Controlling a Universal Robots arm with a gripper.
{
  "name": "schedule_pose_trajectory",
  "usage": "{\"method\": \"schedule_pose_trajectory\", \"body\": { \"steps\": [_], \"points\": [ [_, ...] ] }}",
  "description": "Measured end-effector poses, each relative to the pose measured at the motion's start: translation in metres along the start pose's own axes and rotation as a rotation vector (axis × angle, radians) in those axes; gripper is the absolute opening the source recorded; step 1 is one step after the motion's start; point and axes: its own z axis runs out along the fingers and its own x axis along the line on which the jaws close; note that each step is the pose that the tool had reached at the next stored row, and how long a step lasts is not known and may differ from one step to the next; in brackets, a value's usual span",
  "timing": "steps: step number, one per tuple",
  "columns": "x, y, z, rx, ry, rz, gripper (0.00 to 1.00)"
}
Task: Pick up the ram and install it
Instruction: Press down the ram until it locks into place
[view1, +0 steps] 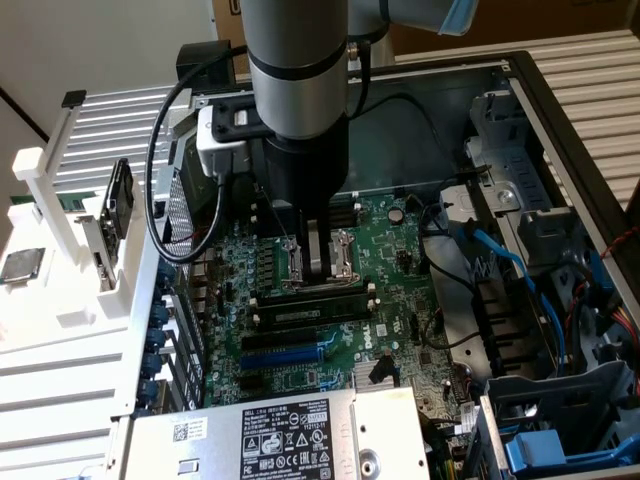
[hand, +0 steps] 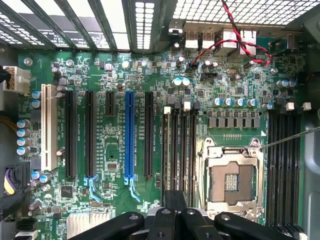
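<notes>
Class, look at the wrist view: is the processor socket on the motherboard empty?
Yes, the processor socket stands open with bare contacts and no chip inside.

Green matt motherboard (hand: 115, 75) with black plastic memory slots (hand: 180, 150); bare shiny metal processor socket frame (hand: 232, 177); glossy grey metal arm (view1: 297, 60); matt black gripper (hand: 175, 220); white plastic rack (view1: 75, 220); perforated metal case wall (hand: 240, 10).

White slatted racks (view1: 60, 370) flank the open computer case (view1: 560, 110); brown cardboard (view1: 520, 30) sits behind, unevenly lit
</notes>
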Motion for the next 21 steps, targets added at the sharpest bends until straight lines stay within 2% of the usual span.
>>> {"method": "schedule_pose_trajectory", "body": {
  "steps": [8, 11, 13, 21],
  "points": [
    [0.0000, 0.0000, 0.0000, 0.0107, 0.0003, 0.118, 0.10],
    [0.0000, 0.0000, 0.0000, 0.0190, 0.0015, 0.210, 0.10],
    [0.0000, 0.0000, 0.0000, 0.0217, 0.0019, 0.240, 0.10],
    [0.0000, 0.0000, 0.0000, 0.0427, 0.0052, 0.476, 0.10]
  ]
}}
